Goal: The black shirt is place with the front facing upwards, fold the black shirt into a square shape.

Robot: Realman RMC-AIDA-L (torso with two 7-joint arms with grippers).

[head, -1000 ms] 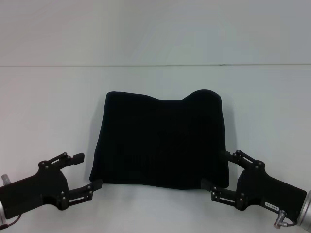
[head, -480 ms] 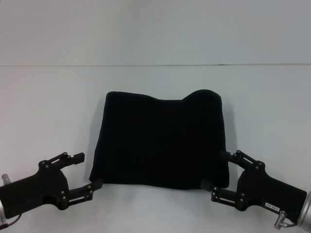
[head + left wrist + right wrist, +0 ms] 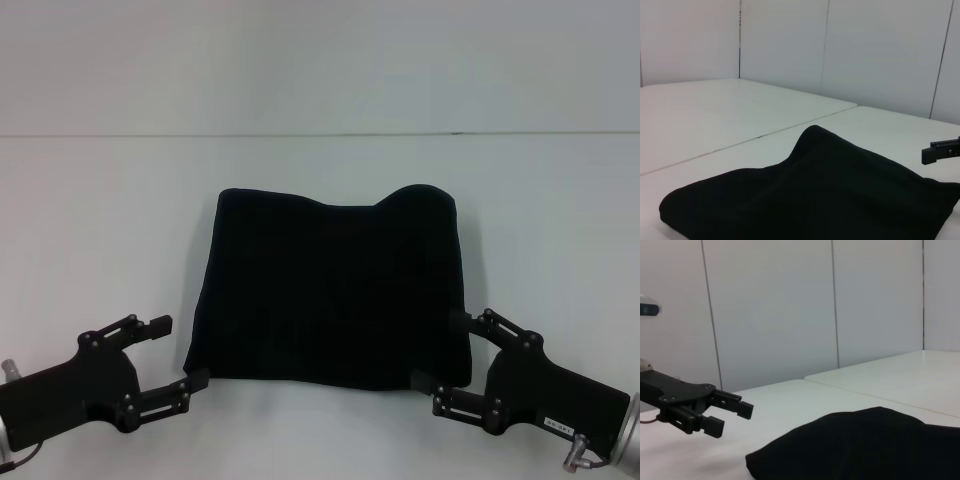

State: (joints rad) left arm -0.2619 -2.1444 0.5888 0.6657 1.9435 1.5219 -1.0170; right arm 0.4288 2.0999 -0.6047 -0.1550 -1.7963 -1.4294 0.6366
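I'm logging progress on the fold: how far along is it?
The black shirt already lies folded in a roughly square bundle on the table. Nothing is in hand: the left gripper and right gripper sit open at its near corners. At most tidying the uneven far edge remains.

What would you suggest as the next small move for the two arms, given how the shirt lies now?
Probably draw both arms back clear. The black shirt already lies as a rough square, plain side up, and the left tool and right tool sit open at its near corners, holding nothing.
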